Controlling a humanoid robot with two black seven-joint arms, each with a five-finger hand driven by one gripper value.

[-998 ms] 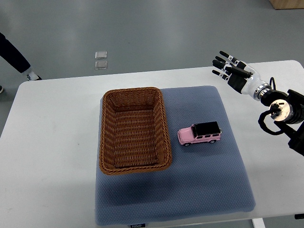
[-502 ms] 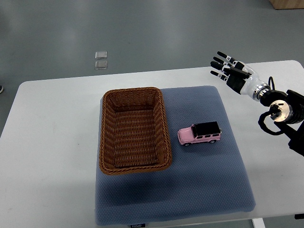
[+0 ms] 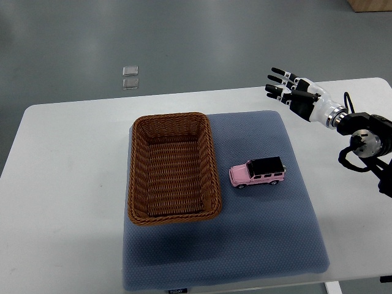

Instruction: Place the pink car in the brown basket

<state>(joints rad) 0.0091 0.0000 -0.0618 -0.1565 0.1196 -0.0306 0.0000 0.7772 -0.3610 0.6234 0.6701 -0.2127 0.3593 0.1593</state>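
Top view shows the right hand [image 3: 293, 97] raised over the far right corner of the white worktop [image 3: 67, 184], its fingers [image 3: 275, 71] spread and holding nothing. It hovers well apart from the pink car [image 3: 257, 172], which sits on its wheels on the blue-grey mat [image 3: 245, 245], just beside the right wall of the brown basket [image 3: 173, 168] but not touching it. No left hand shows. My reading is that the reach is the step in hand, with nothing grasped yet. The next move calls for bringing the hand down and toward the car, closing around its body, then lifting it clear of the woven rim before lowering it into the basket, which looks empty. Beyond the worktop lies a grey floor carrying two small clear squares [image 3: 130, 78], and a wooden corner [image 3: 371, 5] shows at the top right
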